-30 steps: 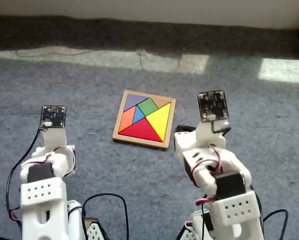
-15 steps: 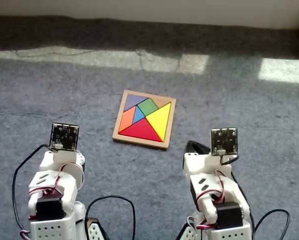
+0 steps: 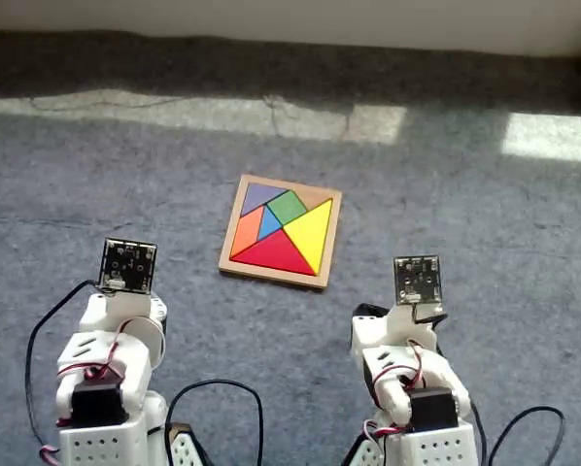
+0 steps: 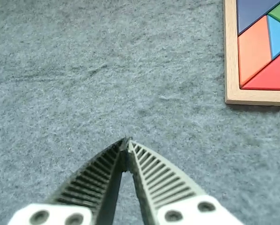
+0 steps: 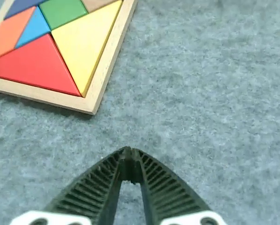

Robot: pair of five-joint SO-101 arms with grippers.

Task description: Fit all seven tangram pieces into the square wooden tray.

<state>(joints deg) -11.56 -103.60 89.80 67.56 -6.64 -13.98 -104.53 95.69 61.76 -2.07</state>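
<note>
now: square wooden tray (image 3: 271, 276), centre frame, tangram pieces (image 3: 271, 254) seated inside, looks full. left gripper (image 4: 127, 143), right gripper (image 5: 129, 152): jaws together, empty, both drawn back to lower frame within 1 s. task judged complete.

Tray (image 3: 271, 276) pale wood; pieces (image 3: 271, 253) red, yellow, orange, blue, green, purple; carpet (image 3: 465, 194) grey.

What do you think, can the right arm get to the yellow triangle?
Probably yes: only bare carpet lies between the shut right gripper and the yellow triangle, which sits uncovered in the tray.
</note>
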